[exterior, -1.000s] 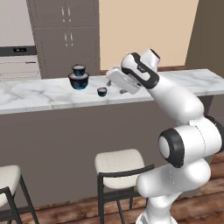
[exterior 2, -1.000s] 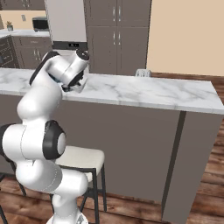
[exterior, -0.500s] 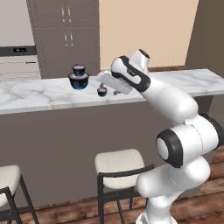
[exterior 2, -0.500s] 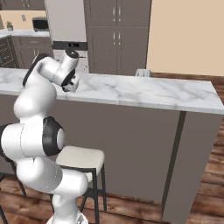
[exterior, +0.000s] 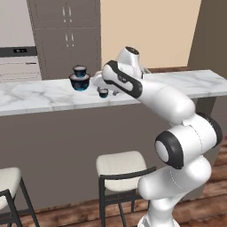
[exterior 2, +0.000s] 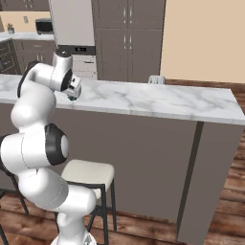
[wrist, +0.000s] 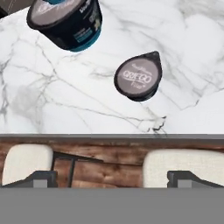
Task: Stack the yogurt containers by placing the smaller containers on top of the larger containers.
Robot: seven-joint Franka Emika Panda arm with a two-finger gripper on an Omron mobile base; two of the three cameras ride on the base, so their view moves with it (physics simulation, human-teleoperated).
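Marble white tabletop [wrist: 78,100] under my hand, tiny dark yogurt cup [wrist: 138,76] near the stacked larger dark blue-based cups [wrist: 65,19], fingers released, grasping nothing.

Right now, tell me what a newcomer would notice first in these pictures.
The big white robot arm stands out first, bent over the marble counter. Next come the dark yogurt cups: a medium cup already sits on the large cup, and the small cup stands alone on the marble beside them, nearer the counter's edge. Two pale stools wait below the counter.
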